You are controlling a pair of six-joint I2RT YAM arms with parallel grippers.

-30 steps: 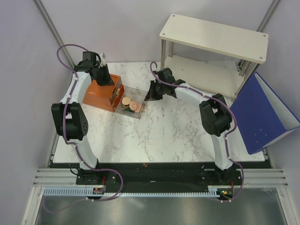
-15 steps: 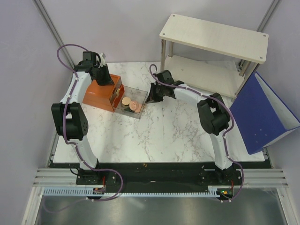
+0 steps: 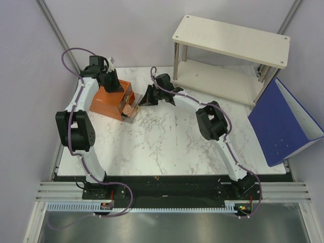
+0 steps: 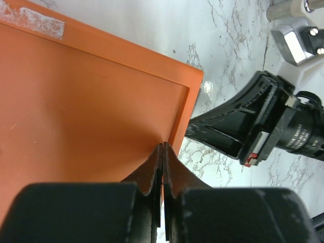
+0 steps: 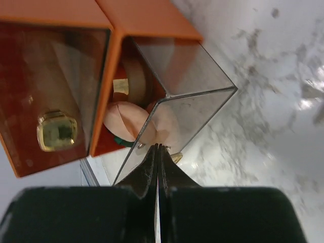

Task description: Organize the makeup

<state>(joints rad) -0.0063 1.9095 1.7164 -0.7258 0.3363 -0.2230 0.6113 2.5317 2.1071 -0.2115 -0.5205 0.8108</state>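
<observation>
Makeup discs [image 5: 126,121], peach-pink, show inside the clear drawer [image 5: 195,68] from the right wrist; overhead they barely show. Left gripper [image 4: 163,152] and right gripper [image 5: 157,151] are both pressed together.

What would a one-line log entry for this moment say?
left gripper shut, atop orange box | right gripper shut, at clear drawer front | drawer partly out, peach discs inside

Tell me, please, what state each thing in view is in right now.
left claw: shut, tips on the orange box top.
right claw: shut, tips against the clear drawer front.
clear drawer: sticking partly out of the orange box.
gold-knobbed drawer: pushed in flush.
peach discs: lying inside the clear drawer.
</observation>
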